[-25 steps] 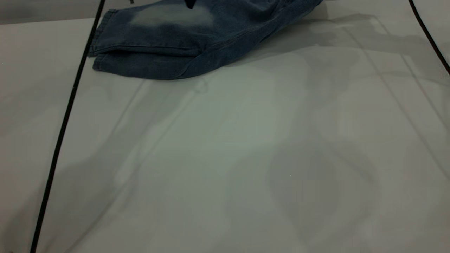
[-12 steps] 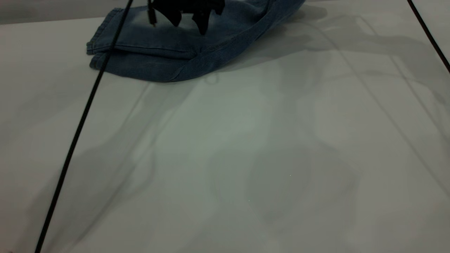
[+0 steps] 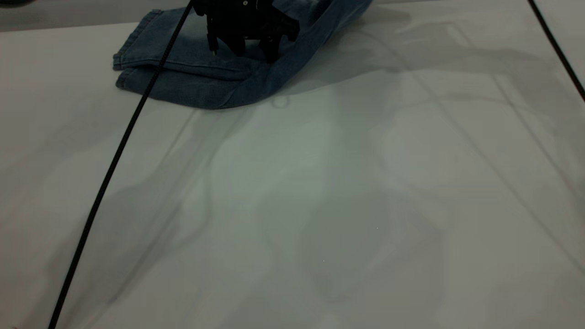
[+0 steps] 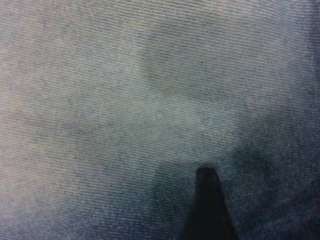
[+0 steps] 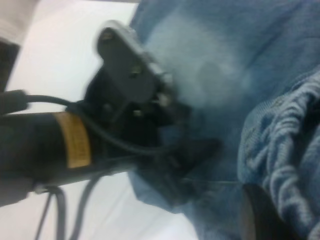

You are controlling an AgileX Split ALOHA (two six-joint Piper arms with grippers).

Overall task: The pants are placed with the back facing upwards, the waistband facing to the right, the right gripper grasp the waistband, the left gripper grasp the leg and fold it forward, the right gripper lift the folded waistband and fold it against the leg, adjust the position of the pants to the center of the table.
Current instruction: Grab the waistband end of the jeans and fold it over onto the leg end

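The blue denim pants [image 3: 201, 84] lie folded lengthwise at the far edge of the table [image 3: 320, 192]. Their stacked leg hems [image 3: 125, 73] point left. My left gripper [image 3: 253, 51] stands open with both fingertips down on the denim near the pants' middle. In the left wrist view one dark fingertip [image 4: 206, 182] rests on faded cloth [image 4: 150, 100]. The pants' right part [image 3: 338, 18] rises off the table and leaves the view. In the right wrist view the ruffled waistband [image 5: 287, 135] is held beside my right gripper's finger [image 5: 257, 215], with the left arm [image 5: 75, 145] behind.
A black cable [image 3: 109, 169] runs from the left arm diagonally across the table's left side. A second black cable [image 3: 557, 45] crosses the far right corner. Broad arm shadows lie on the bare table in front of the pants.
My left gripper has come down from above onto the pants. The lifted right part of the pants has moved leftward, and the left cable has swung right.
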